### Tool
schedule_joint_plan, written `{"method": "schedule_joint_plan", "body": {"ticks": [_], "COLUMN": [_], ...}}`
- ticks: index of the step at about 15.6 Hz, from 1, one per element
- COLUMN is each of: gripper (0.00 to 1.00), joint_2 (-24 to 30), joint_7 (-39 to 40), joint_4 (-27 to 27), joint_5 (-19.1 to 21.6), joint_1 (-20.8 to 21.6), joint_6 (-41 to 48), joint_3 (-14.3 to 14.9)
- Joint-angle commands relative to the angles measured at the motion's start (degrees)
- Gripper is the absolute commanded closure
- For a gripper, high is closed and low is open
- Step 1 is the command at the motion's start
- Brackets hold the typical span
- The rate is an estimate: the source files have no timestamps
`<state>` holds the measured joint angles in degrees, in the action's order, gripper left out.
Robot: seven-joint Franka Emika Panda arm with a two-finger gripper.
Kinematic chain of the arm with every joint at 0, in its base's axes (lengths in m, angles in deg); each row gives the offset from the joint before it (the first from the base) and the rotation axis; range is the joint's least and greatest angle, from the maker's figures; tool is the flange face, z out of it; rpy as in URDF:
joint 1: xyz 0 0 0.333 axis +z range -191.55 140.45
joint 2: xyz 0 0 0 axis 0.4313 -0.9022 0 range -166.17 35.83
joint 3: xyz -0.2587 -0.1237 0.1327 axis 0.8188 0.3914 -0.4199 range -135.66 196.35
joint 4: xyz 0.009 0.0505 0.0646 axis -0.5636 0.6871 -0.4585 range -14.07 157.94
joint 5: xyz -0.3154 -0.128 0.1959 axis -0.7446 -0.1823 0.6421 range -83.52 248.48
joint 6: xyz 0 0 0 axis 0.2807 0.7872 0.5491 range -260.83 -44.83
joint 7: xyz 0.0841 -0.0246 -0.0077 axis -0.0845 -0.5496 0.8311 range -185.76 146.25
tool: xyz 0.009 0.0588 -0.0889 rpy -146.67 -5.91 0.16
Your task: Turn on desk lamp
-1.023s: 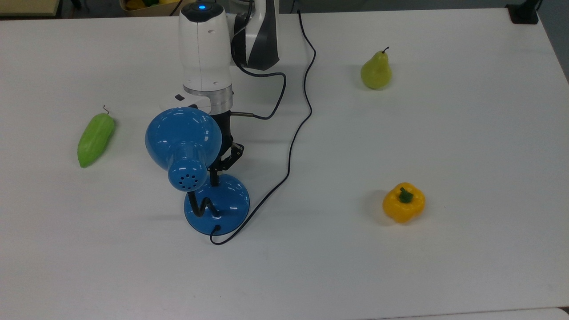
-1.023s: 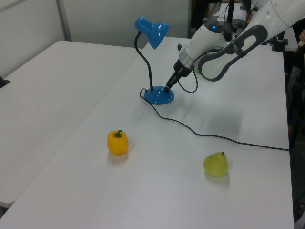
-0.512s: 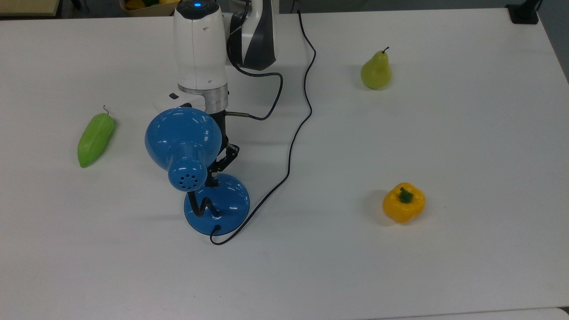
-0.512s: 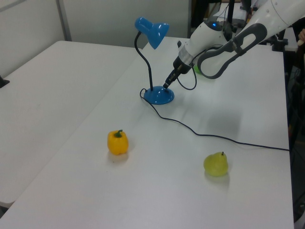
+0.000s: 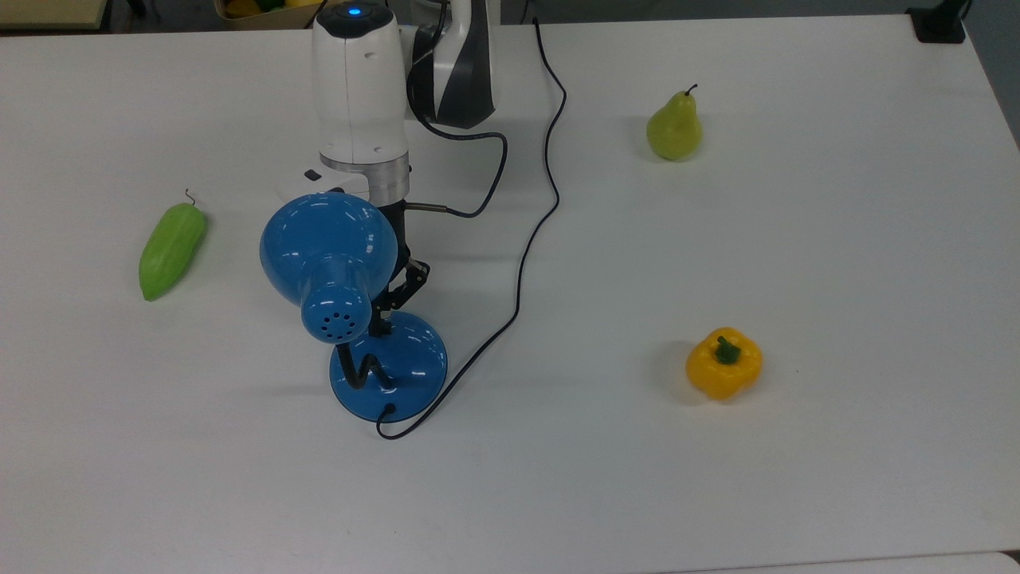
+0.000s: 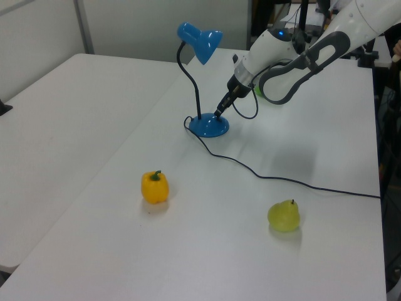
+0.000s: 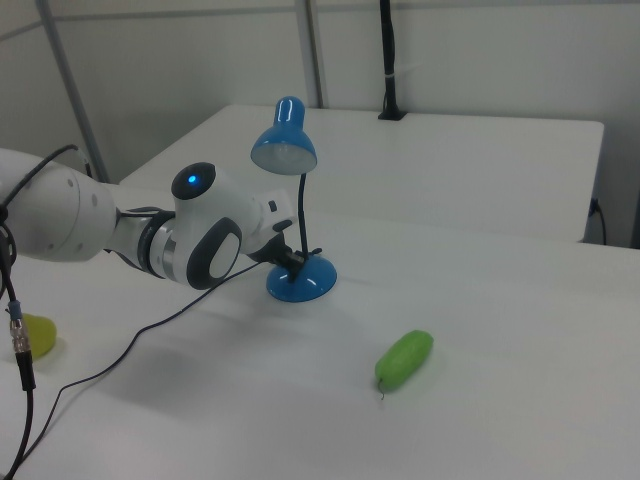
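Observation:
The desk lamp stands on the white table, its blue cone shade (image 5: pixel 328 247) bent over on a black gooseneck above the round blue base (image 5: pixel 402 363). In the left view the shade (image 6: pixel 199 40) is high above the base (image 6: pixel 210 127). My gripper (image 5: pixel 382 313) points down at the base's far edge, its narrow black fingers shut together with nothing held. From the left view, the gripper tip (image 6: pixel 218 114) sits just at the base's upper right rim. The right view shows the gripper (image 7: pixel 297 262) against the base (image 7: pixel 305 282). I cannot tell whether the bulb is lit.
The lamp's black cord (image 5: pixel 526 239) loops from the base toward the table's far edge. A long green vegetable (image 5: pixel 171 249) lies at the top view's left, a pear (image 5: pixel 674 127) at the far right, and a yellow bell pepper (image 5: pixel 723 363) at the near right.
Over the last second the arm shifted slightly toward the top view's upper left and the gripper tip drew back a little on the base. The lamp has not moved.

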<state>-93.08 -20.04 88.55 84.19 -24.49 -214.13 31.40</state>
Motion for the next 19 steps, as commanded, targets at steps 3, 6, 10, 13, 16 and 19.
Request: {"method": "schedule_joint_plan", "body": {"ticks": [3, 6, 10, 13, 16, 19], "gripper": [1.00, 1.00, 1.00, 1.00, 1.00, 1.00], "joint_2": [-0.66, -1.36, -1.80, -1.98, -2.24, -2.86], "joint_7": [0.38, 0.38, 0.29, 0.38, 0.37, 0.29], "joint_4": [-0.54, -0.54, -0.45, -0.10, 0.17, 0.52], "joint_5": [-0.91, -0.92, -1.53, -1.71, -2.23, -2.59], "joint_1": [0.96, 1.14, 1.14, 1.14, 1.23, 1.23], "joint_6": [1.83, 1.74, 1.65, 1.57, 1.57, 1.48], "joint_3": [0.71, 0.71, 0.71, 0.71, 0.71, 0.71]}}
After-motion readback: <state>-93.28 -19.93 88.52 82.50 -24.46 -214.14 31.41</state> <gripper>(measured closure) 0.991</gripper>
